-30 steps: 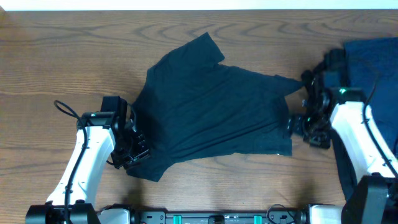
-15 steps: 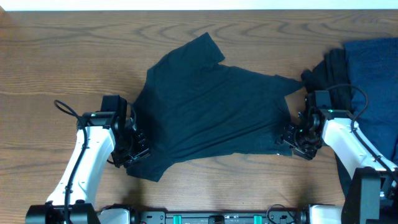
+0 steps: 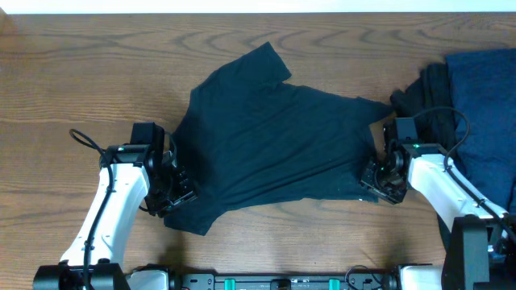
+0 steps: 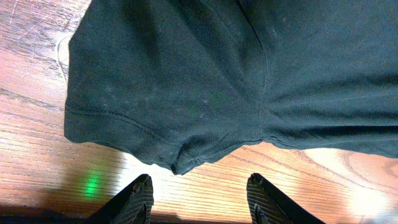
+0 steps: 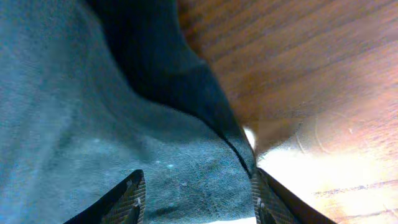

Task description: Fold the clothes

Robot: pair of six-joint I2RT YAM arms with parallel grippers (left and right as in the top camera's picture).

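My left gripper (image 4: 199,186) gapes empty, just short of the T-shirt (image 3: 274,145) sleeve (image 4: 155,124) near the desk's (image 3: 81,64) front edge. The right gripper (image 5: 196,186) straddles the hem (image 5: 230,143) with jaws apart, unclamped. If I close now, I risk the left missing the cloth.

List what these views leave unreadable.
- Overhead: both sets of jaws hidden under their own wrists, at the shirt.
- Overhead: navy cloth cut off by the right edge; black cloth beside it partly behind the right arm.
- Right wrist: shirt too close and blurred; contact with the jaws unclear.
- Left wrist: shirt cut off by top and right edges.
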